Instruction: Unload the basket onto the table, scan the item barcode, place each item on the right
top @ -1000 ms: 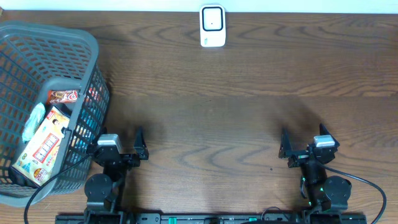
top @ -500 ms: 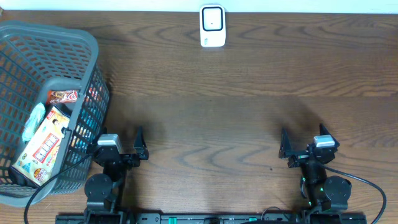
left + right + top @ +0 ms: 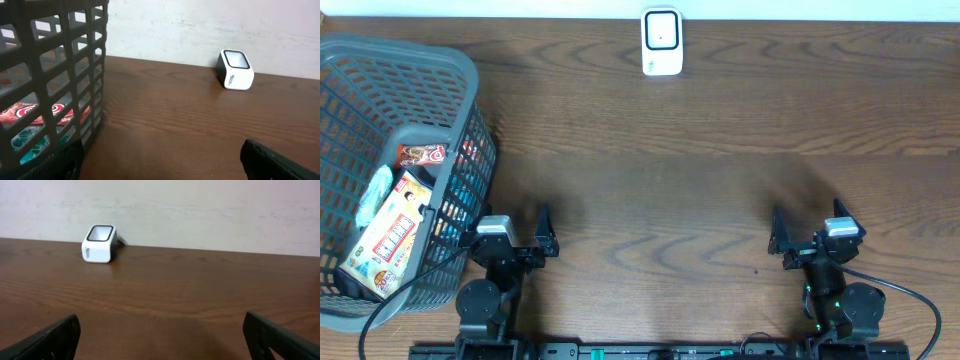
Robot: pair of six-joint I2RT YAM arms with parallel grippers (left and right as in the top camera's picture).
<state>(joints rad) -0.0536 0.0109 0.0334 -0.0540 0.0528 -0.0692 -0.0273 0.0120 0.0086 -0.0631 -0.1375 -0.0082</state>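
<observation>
Lying in the basket (image 3: 410,42) just left of the open, empty left gripper (image 3: 512,228), the orange packet (image 3: 392,238) is far from the right gripper (image 3: 808,224), also open.

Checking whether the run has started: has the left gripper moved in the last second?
No. The left gripper sits at the same spot beside the basket as before, jaws open.

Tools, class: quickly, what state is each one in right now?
Left tool: open, holding nothing.
Right tool: open, holding nothing.
</observation>
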